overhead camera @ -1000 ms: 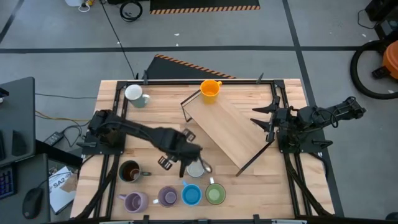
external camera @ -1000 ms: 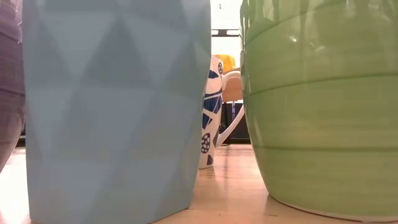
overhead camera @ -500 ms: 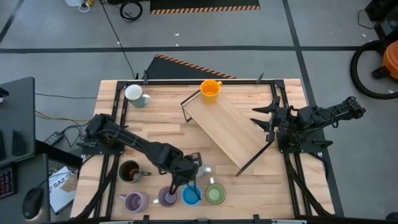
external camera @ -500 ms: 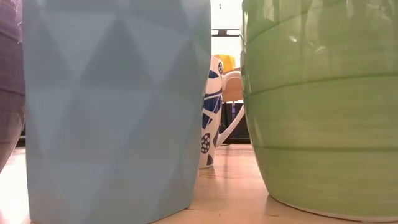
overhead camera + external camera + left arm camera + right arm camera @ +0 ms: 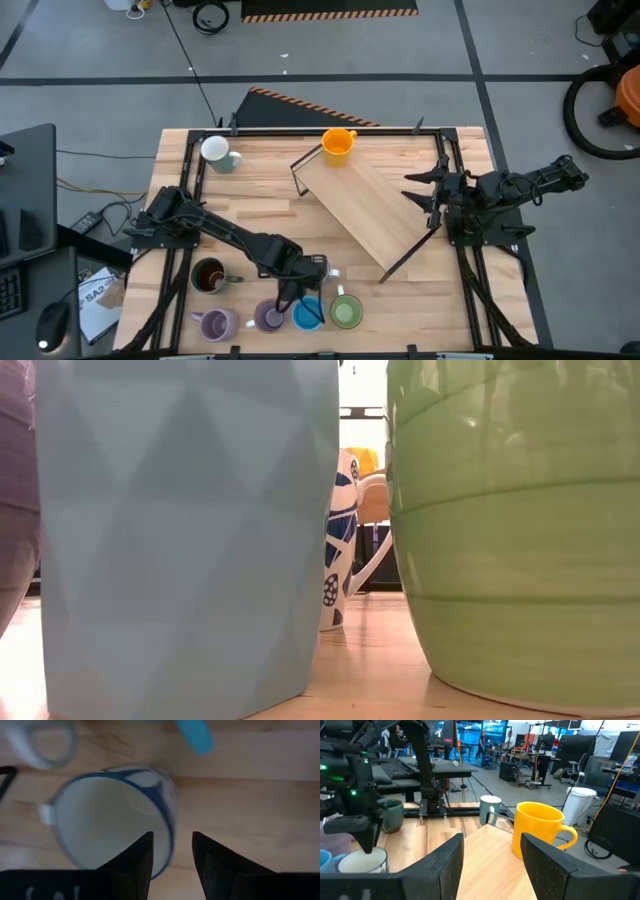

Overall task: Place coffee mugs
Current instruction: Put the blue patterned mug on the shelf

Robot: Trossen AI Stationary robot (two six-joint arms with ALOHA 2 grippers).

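A white mug with a blue pattern (image 5: 322, 272) stands upright on the table behind a near row of mugs: two purple (image 5: 215, 323) (image 5: 268, 316), one blue (image 5: 307, 313), one green (image 5: 346, 312). My left gripper (image 5: 171, 840) points down over it, open. One finger (image 5: 142, 852) hangs over the mug's hollow, the other (image 5: 207, 852) outside its wall (image 5: 169, 822). Whether they touch it I cannot tell. The brown mug (image 5: 208, 276) is at the near left, a pale mug (image 5: 217, 152) at the far left, the orange mug (image 5: 338, 145) at the far edge. My right gripper (image 5: 492, 855) waits open and level at the table's right.
A slanted wooden board on a black frame (image 5: 365, 215) fills the table's middle, its far end by the orange mug (image 5: 540, 830). Black rails (image 5: 195, 175) run along the table's sides. In the low view the blue mug (image 5: 180, 530) and green mug (image 5: 520, 530) hide most else.
My left gripper has gone toward the table's near edge and down, onto the white patterned mug, and its wrist has rolled markedly on the way. The mugs have stayed where they were.
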